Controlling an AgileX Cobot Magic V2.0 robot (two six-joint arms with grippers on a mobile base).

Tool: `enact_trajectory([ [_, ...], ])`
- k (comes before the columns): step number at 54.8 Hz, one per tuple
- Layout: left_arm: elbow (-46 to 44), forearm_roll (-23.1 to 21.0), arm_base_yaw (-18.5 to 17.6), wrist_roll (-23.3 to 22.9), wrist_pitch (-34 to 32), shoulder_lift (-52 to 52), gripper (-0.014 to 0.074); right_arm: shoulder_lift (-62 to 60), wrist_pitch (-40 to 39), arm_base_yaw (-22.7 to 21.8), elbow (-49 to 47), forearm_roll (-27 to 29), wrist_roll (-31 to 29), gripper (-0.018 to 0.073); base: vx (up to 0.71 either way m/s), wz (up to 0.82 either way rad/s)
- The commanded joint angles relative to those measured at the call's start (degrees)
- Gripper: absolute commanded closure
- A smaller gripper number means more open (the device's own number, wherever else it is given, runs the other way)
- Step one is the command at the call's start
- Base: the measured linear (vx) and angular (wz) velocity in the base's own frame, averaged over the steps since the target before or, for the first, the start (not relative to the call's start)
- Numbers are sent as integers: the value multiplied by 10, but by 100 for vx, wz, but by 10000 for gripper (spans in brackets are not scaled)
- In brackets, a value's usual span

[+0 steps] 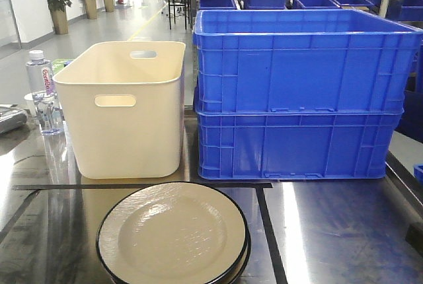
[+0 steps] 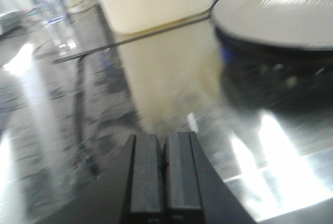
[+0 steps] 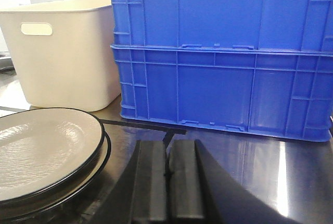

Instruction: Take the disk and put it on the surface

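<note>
A stack of cream disks with black rims [image 1: 173, 234] lies on the shiny steel surface [image 1: 330, 231] near its front edge, inside black tape lines. In the left wrist view the disks [image 2: 276, 15] are far to the upper right of my left gripper [image 2: 164, 140], which is shut with nothing between its fingers. In the right wrist view the disks [image 3: 44, 151] lie just left of my right gripper [image 3: 167, 148], also shut and empty, high over the surface [image 3: 270, 172]. Only my right gripper shows in the front view, at the right edge.
A cream plastic bin [image 1: 125, 112] stands behind the disks, with two stacked blue crates [image 1: 297, 92] to its right. A water bottle [image 1: 43, 92] stands at the far left. Black tape [image 1: 271, 231] marks the steel top.
</note>
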Motion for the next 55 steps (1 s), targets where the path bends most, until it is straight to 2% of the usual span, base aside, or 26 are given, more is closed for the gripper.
enact_trajectory([
  [1, 4, 75, -5, -72, -75, -27, 597, -1, 3, -3, -17, 2, -4, 571, 0, 0],
  [7, 58, 145, -5, -167, -154, -85, 597, -1, 3, -3, -17, 2, -4, 571, 0, 0],
  [10, 90, 164, -5, -218, -193, -117, 597, -1, 3, -3, -17, 2, -4, 571, 0, 0],
  [15, 141, 169, -5, -284, -234, -165, 597, -1, 3, -3, -17, 2, -4, 571, 0, 0],
  [20, 188, 169, -5, -331, -260, -161, 597, -1, 3, -3, -17, 1, -4, 571, 0, 0],
  [23, 183, 186, -5, -341, -211, -162, 597, -1, 3, -3, -17, 1, -4, 571, 0, 1],
  [26, 183, 195, -5, -343, -207, -162, 597, -1, 3, -3, -17, 1, -4, 571, 0, 0],
  [55, 183, 193, -5, -342, -206, -162, 595, -1, 4, -3, -17, 1, -4, 571, 0, 0],
])
